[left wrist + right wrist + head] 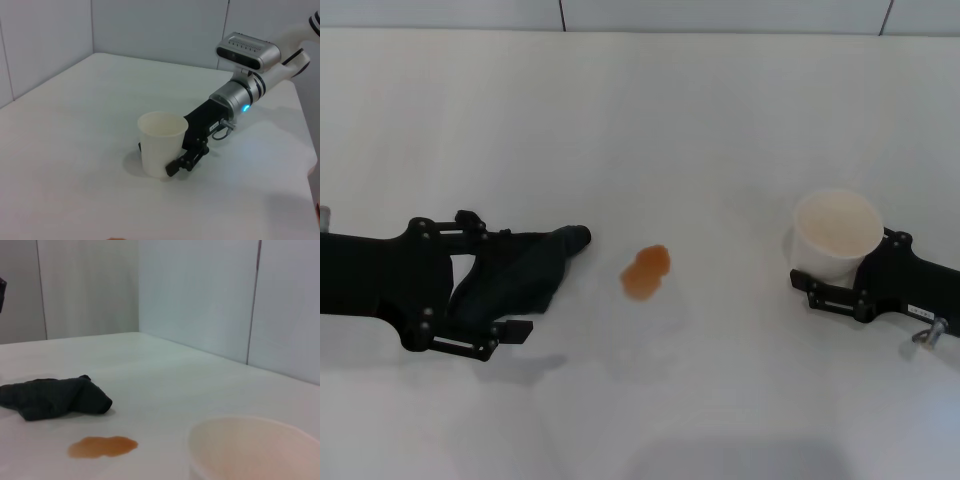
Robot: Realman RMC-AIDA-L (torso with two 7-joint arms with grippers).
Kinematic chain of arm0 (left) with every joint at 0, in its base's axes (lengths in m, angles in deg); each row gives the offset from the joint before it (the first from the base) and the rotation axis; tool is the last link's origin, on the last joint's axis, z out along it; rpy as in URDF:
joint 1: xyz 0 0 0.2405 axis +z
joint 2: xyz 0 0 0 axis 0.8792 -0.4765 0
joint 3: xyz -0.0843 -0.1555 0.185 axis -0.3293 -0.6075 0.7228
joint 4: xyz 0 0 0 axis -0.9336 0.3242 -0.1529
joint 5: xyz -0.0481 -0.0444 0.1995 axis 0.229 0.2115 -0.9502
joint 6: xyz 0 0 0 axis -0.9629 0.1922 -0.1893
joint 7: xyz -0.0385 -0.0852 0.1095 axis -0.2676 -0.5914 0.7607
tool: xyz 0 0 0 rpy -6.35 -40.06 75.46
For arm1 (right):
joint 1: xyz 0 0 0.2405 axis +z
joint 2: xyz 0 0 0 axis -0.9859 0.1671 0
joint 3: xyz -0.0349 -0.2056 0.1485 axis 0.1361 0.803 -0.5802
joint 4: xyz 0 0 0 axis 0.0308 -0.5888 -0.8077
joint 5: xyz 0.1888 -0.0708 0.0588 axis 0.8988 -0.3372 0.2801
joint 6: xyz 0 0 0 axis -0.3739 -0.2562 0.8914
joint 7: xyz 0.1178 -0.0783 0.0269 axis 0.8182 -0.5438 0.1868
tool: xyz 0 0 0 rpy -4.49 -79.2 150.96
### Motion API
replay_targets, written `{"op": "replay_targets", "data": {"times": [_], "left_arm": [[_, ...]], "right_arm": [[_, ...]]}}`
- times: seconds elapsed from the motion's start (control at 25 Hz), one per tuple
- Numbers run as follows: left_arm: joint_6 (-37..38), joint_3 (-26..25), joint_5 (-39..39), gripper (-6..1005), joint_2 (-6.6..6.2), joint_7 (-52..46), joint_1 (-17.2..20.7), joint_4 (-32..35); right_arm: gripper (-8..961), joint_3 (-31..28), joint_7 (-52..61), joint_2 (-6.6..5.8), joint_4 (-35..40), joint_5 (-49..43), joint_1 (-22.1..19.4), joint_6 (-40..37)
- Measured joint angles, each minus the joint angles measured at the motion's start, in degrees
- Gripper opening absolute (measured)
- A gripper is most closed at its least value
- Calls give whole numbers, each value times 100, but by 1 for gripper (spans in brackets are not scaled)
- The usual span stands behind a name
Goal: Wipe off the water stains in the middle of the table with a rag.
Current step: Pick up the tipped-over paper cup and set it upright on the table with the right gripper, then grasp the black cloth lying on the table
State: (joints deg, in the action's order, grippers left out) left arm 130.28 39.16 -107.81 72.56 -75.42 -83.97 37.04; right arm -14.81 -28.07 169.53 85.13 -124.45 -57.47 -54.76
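The water stains (645, 272) are a small orange-brown blotch in the middle of the white table (640, 120); they also show in the right wrist view (102, 446). The dark navy rag (535, 265) lies crumpled on the table just left of the blotch, and shows in the right wrist view (55, 397). My left gripper (505, 280) is open, its fingers hanging well above the rag's left part. My right gripper (845, 262) is at the right, shut on a white paper cup (835, 230) that stands on the table.
The left wrist view shows the cup (160, 140) held by the right gripper (155, 159). The cup's rim fills the near corner of the right wrist view (255, 450). Wall panels with dark seams stand behind the table's far edge.
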Motion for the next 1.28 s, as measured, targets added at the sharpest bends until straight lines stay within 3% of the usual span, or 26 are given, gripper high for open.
{"op": "replay_targets", "data": {"times": [0.32, 0.6, 0.96, 1.28], "left_arm": [[11, 0, 0, 887, 0, -6, -12, 0], [16, -27, 1, 888, 8, -31, -13, 0], [10, -71, 130, 888, -14, -63, 88, 0], [0, -209, 248, 887, -81, -85, 202, 0]], "right_arm": [[859, 27, 142, -13, 170, -105, -181, 7], [859, 43, 177, -23, 514, -119, -488, -10], [859, 10, 1005, -25, 1608, -855, -960, -50], [859, -217, 2495, -52, 3402, -2154, -1441, -186]]}}
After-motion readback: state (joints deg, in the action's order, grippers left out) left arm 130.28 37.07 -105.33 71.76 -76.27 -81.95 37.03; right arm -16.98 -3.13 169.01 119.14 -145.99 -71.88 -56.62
